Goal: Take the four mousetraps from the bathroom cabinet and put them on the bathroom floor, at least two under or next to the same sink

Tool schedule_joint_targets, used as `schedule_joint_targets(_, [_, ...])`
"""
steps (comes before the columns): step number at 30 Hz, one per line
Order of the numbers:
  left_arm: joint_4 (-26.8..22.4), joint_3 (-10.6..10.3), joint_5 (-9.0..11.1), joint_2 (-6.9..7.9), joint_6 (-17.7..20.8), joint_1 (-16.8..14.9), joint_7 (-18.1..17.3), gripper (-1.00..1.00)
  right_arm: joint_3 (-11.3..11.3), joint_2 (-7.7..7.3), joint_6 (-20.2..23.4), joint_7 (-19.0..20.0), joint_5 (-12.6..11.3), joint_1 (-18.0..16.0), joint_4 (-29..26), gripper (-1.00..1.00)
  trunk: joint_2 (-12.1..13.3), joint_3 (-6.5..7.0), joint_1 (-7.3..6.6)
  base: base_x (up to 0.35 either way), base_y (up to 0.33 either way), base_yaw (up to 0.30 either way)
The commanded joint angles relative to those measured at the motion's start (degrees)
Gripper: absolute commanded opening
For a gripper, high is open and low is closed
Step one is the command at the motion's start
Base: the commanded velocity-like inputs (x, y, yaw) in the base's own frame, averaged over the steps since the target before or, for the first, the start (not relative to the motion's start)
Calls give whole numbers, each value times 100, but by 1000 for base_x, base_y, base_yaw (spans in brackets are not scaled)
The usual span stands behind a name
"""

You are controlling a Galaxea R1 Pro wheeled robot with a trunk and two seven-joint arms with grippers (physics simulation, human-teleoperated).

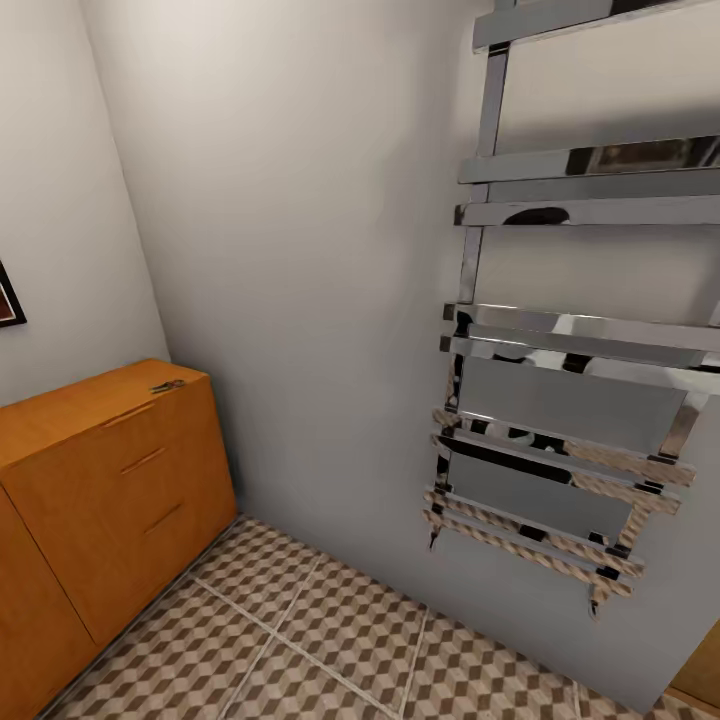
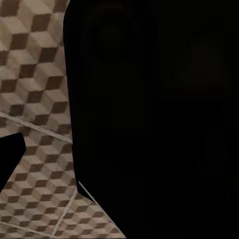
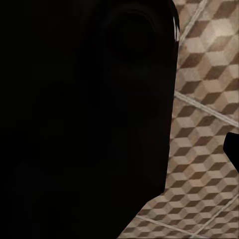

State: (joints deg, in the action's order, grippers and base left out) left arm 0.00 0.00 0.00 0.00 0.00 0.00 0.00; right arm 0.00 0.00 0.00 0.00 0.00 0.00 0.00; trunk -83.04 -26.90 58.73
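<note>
While the low orange-brown wooden cabinet (image 1: 105, 480) stands left, a small dark mousetrap rests on its top corner; approach step, reach pending. Gripper states: cannot tell.

cabinet (image 1: 100, 480) left | mousetrap (image 1: 167, 385) on top | towel rail (image 1: 570, 350) right

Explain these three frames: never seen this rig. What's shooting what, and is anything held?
It is a simulated wheeled robot with two arms. The head camera looks into a bathroom corner: an orange-brown cabinet on the left with a small dark object, possibly a mousetrap, on its top, a chrome towel rail on the wall, and the cube-patterned floor. The other two frames come from cameras on the wrists, aimed down at that tiled floor, mostly blocked by dark robot body. Whether either hand holds anything cannot be told.
</note>
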Motion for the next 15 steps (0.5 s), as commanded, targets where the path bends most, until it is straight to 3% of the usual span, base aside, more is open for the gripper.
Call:
schedule_joint_targets(1, [-33,33,33,27,-26,-8,-26,100,33,-33,18,9,26,-9,0,100,-3,-3,0,0,0,0])
schedule_joint_targets(8, [-59,99,42,16,-33,-8,-28,100,35,-28,16,9,26,-9,0,100,-3,-3,0,0,0,0])
schedule_joint_targets(15, [-222,306,268,-91,-162,-8,-27,100,31,-44,-86,9,33,-9,0,100,-3,-3,0,0,0,0])
